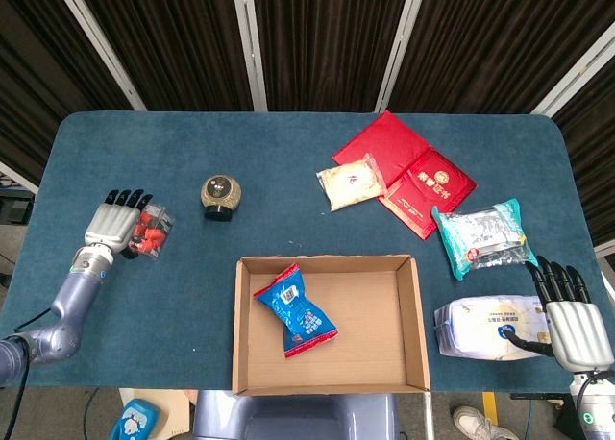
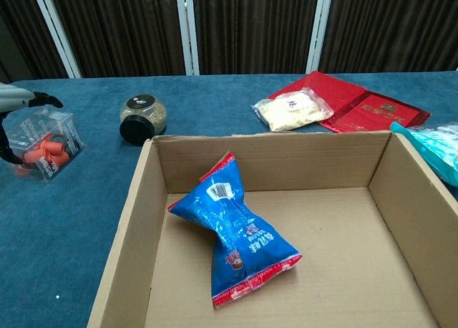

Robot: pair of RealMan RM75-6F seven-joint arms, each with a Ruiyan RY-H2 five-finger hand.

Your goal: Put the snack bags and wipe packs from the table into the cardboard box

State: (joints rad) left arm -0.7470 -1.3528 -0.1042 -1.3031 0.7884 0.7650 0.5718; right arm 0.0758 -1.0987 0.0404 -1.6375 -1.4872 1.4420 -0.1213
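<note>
Presently, stock and positions:
Box: cardboard box at table's near edge, centre; open top.
Already inside: blue snack bag, lying in the left half.
White wipe pack: on the table just right of the box wall, long axis running 9 to 3 o'clock.
Right hand: at the pack's 3 o'clock end, fingers straight and apart, thumb above the pack; nothing gripped.
Bearing, pack from right hand: 9 o'clock, box beyond it on the same line.
Teal wipe pack: at 12 o'clock of the white pack, close by.
Pale snack bag: at 12 o'clock of the box, partly on red envelopes.
Left hand: far side, fingers extended over a clear case of red pieces; grip cannot be told.
Nearer hand, judged: right, by a wide margin.
</note>
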